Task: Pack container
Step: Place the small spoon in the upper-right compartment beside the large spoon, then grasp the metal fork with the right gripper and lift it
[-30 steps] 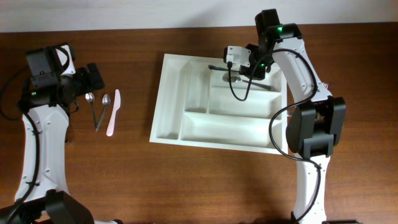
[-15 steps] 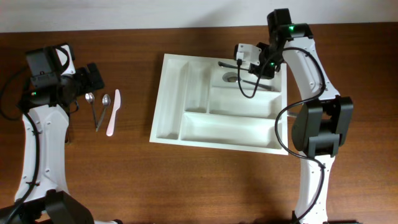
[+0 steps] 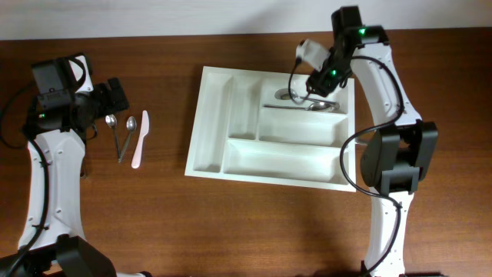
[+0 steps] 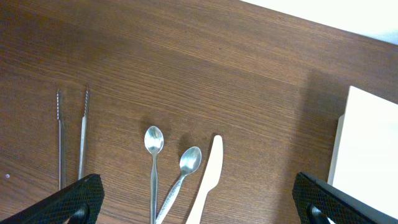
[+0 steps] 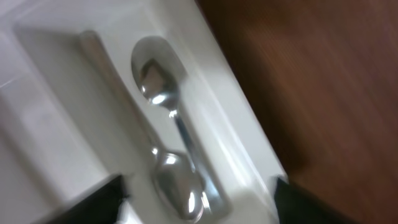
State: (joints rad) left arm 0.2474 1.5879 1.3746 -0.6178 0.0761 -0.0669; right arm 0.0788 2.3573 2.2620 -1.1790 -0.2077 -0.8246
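From my station the container [image 3: 207,146] read plain white, with no pattern, against a table [image 3: 231,223] of dark brown wood with fine streaked grain. The packed spoons [image 5: 155,81] were bright silver, with mirror-like highlights on their bowls. Out on the wood I saw two loose spoons [image 4: 153,140] and the tongs [image 4: 71,134], all silver, beside a pale pinkish-white knife [image 4: 211,168]. The left arm [image 3: 46,177] and right arm [image 3: 380,85] were white with black joints, each showing a small green light [image 3: 359,32].
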